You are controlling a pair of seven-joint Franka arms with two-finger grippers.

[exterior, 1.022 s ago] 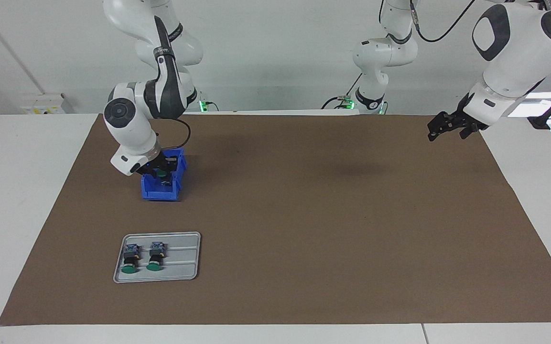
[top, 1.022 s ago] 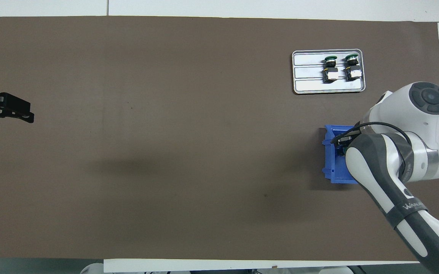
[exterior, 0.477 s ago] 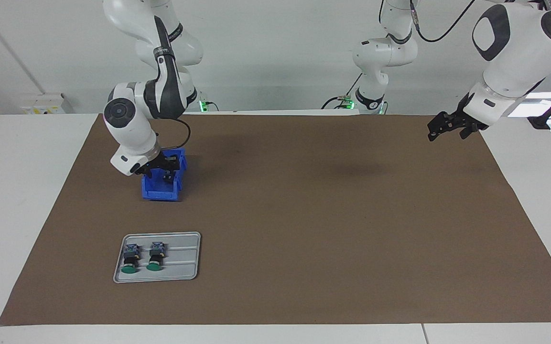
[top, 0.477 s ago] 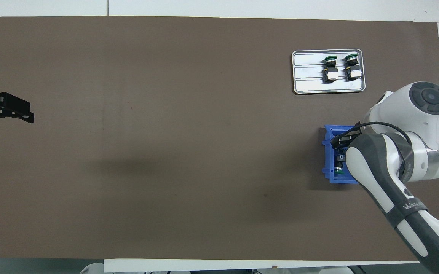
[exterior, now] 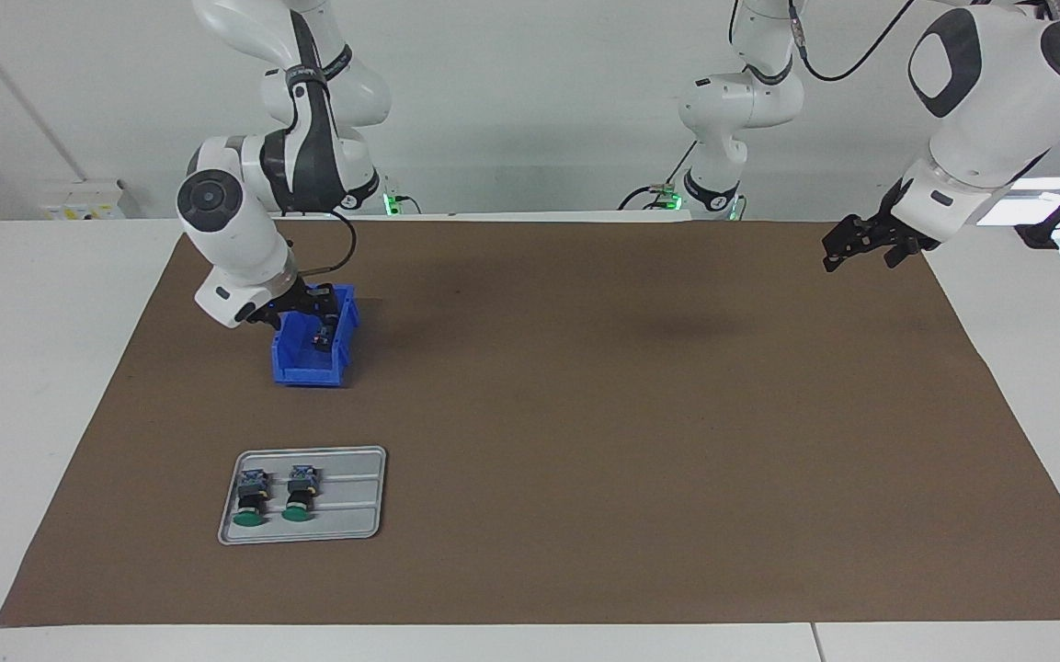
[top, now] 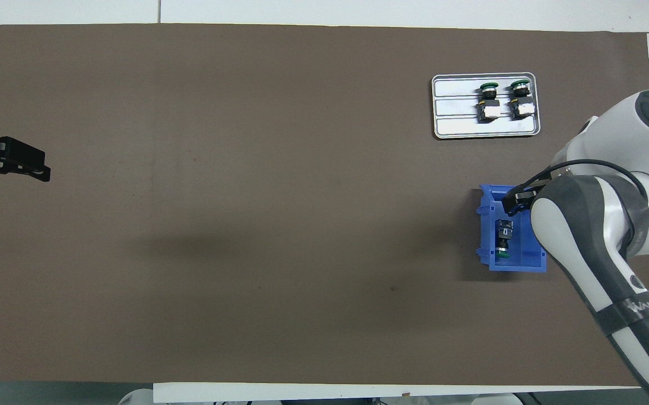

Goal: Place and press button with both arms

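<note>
A plain white wall (exterior: pixel 530 101) rises where the surface (exterior: pixel 24 386) ends, evenly lit. The white surface is covered across its middle by a large brown mat (exterior: pixel 585 432). A white socket box (exterior: pixel 84 199) sits low on the wall, toward the right arm's end.

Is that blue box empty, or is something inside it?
Not empty. The blue box holds one green-capped button, lying on its side; the right gripper is over the box.
</note>
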